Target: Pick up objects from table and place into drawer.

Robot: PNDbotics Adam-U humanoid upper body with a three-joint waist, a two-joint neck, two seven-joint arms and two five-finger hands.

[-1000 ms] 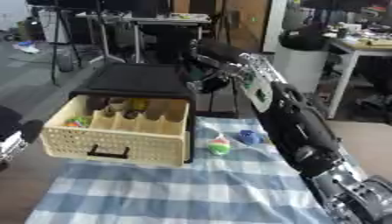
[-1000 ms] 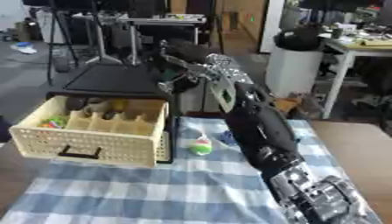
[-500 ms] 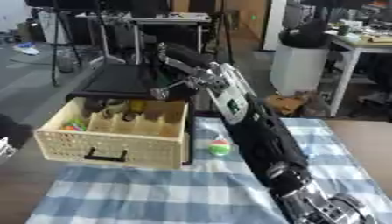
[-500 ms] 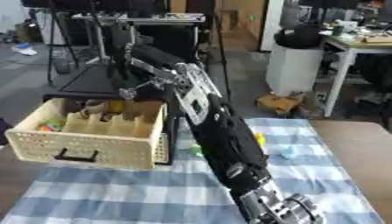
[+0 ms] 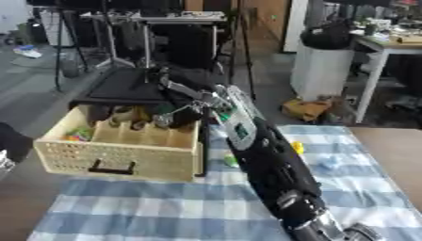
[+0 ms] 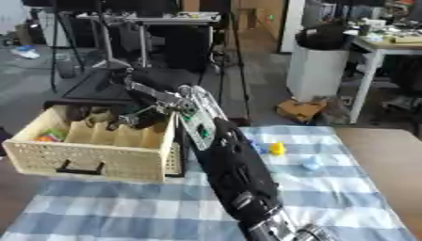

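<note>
The cream lattice drawer (image 5: 124, 153) stands pulled out of a black cabinet (image 5: 124, 87) at the left. It holds a colourful item (image 5: 78, 135) at its left end and dark things along the back. My right arm reaches up from the lower right, and my right hand (image 5: 177, 115) hangs over the drawer's back right part; it carries nothing. On the checked cloth lie a yellow thing (image 6: 278, 148), a light blue thing (image 6: 312, 163) and a green thing (image 5: 231, 161) half behind the arm. A sliver of my left hand (image 5: 3, 162) shows at the left edge.
The blue-and-white checked cloth (image 5: 165, 207) covers the table in front of the drawer. A brown table top (image 5: 395, 150) shows at the right. Beyond the table stand black stands, a white bin (image 5: 326, 70) and a desk.
My right hand has swung left from beside the cabinet to over the open drawer. The background has stayed in place, so the head has not moved.
</note>
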